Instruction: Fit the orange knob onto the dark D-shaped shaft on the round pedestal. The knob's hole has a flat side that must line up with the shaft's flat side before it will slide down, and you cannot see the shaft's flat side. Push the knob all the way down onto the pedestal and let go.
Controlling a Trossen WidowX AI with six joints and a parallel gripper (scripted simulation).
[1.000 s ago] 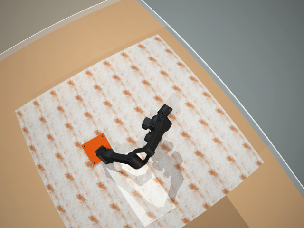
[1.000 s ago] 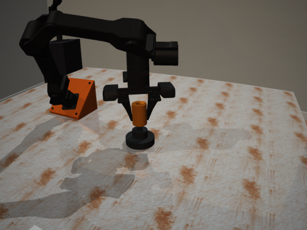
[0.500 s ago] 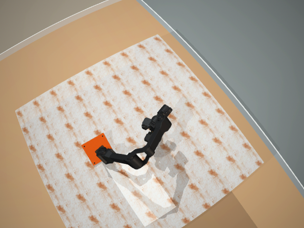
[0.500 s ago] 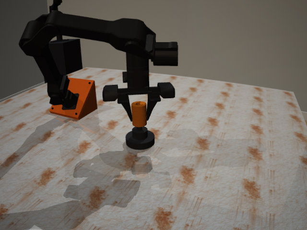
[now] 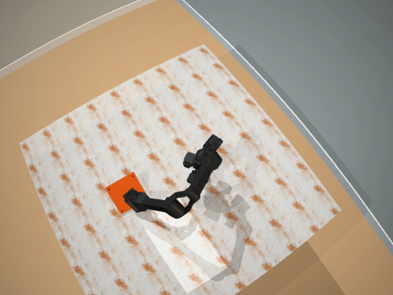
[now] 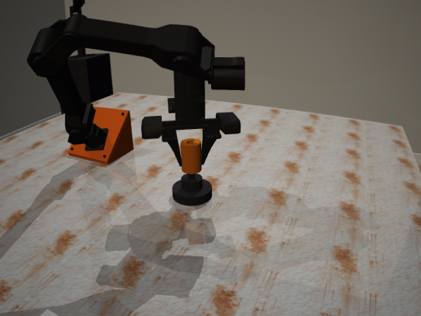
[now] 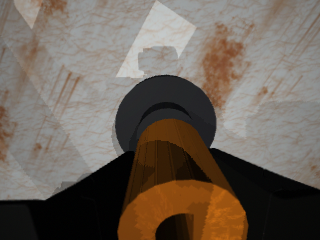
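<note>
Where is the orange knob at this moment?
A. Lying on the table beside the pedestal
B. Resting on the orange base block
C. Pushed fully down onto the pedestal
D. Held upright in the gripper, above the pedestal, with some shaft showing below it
D: the gripper is shut on the upright orange knob, and a short piece of dark shaft shows between it and the pedestal.

A table top (image 6: 306, 217) with a pale, cracked surface and rows of rust-coloured blotches carries everything. A black round pedestal (image 6: 192, 193) stands on it near the middle. Well apart from it, toward the far left corner in the exterior view, sits an orange wedge-shaped block (image 6: 117, 134), with the arm's base fixed to its sloped face. Grey shadows lie across the near side.
</note>
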